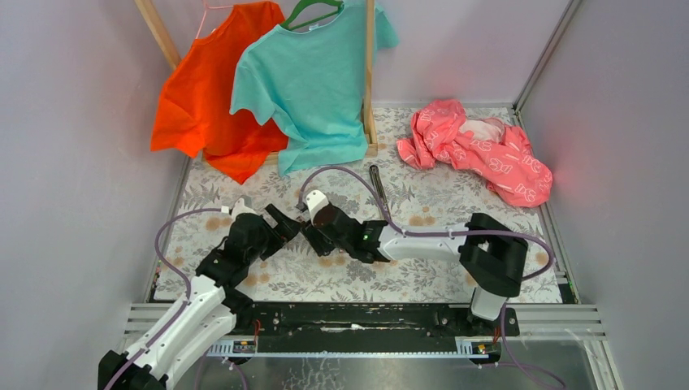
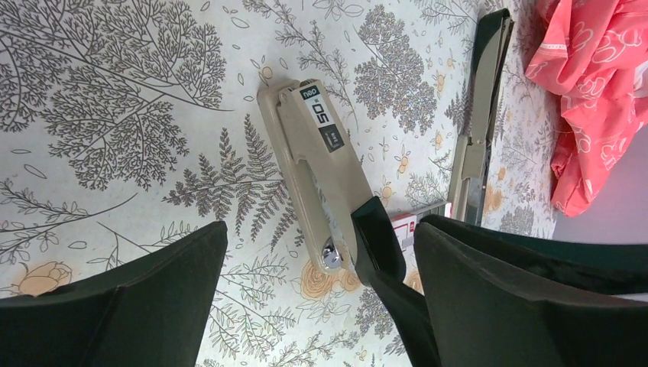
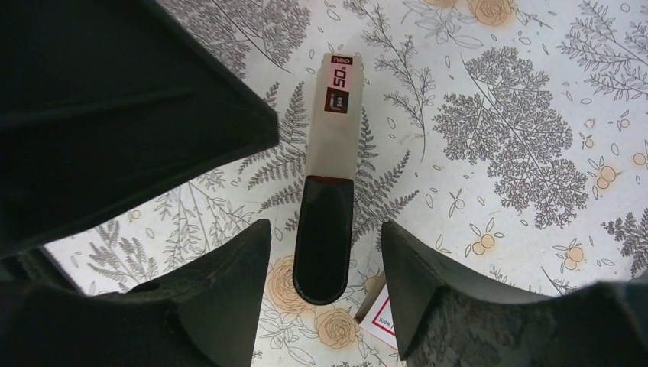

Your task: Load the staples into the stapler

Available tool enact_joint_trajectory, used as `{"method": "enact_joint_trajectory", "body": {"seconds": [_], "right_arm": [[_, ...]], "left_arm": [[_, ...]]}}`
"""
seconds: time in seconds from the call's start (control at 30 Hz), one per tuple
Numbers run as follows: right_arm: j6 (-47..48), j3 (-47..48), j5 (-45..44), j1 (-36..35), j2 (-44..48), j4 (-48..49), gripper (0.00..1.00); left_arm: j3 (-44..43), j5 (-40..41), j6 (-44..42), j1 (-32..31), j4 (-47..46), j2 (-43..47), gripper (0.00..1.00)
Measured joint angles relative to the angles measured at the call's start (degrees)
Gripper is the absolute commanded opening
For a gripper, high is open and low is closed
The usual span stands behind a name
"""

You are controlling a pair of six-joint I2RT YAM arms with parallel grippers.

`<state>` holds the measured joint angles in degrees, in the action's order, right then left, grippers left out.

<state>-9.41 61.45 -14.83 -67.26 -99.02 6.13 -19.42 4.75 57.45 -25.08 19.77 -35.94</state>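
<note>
The cloth [image 1: 455,268] shows grey leaves and small orange flowers. Plain pale walls [image 1: 73,162] stand on 3 sides. Far left, an orange shirt [image 1: 203,106] and a teal shirt [image 1: 313,89] hang on a wooden rack [image 1: 370,81]. A pink heap [image 1: 479,150] lies far right. The stapler [image 2: 317,153] lies flat in the middle. The staples [image 2: 403,227] sit just beside its dark end, mostly hidden. Your left gripper [image 2: 321,233] is spread wide and holds nothing. Your right gripper [image 3: 325,229] is parted around the dark end, with gaps on both sides.

Two robot arms [image 1: 195,313] [image 1: 426,242], one beige stapler [image 2: 313,176], one more stapler folded open [image 2: 481,115], one red-and-white staples box [image 2: 416,224], one orange T-shirt [image 1: 203,106], one teal T-shirt [image 1: 313,89], one green hanger [image 1: 313,10], one pink hanger [image 1: 213,8], one crumpled pink garment [image 1: 479,150], one wooden rack [image 1: 370,73], one floral tablecloth [image 1: 443,199].
</note>
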Motion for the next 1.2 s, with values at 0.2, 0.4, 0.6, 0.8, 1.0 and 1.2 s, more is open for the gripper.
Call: {"method": "enact_joint_trajectory", "body": {"seconds": [0.2, 0.4, 0.6, 0.8, 1.0, 1.2], "right_arm": [[-0.3, 3.1, -1.2, 0.0, -4.4, -5.0, 0.52], [-0.8, 3.6, -1.2, 0.0, -6.8, -7.3, 0.26], [-0.9, 3.9, -1.2, 0.0, -7.5, -6.5, 0.20], [-1.3, 4.4, -1.2, 0.0, -10.4, -2.6, 0.16], [-2.0, 5.1, -1.2, 0.0, -12.3, 0.0, 0.14], [-2.6, 7.6, -1.7, 0.0, -14.8, 0.7, 0.14]], "left_arm": [[-0.8, 0.5, -0.9, 0.0, 3.3, 0.9, 1.00], [-0.8, 0.7, -1.3, 0.0, 4.5, 0.9, 1.00], [-0.9, 0.7, -1.5, 0.0, 4.5, 0.9, 1.00], [-1.3, 0.7, -1.6, 0.0, 4.6, 0.8, 1.00], [-1.3, 1.0, -1.6, 0.0, 5.1, 1.0, 1.00], [-1.3, 2.1, -1.6, 0.0, 7.0, 1.6, 1.00]]}}
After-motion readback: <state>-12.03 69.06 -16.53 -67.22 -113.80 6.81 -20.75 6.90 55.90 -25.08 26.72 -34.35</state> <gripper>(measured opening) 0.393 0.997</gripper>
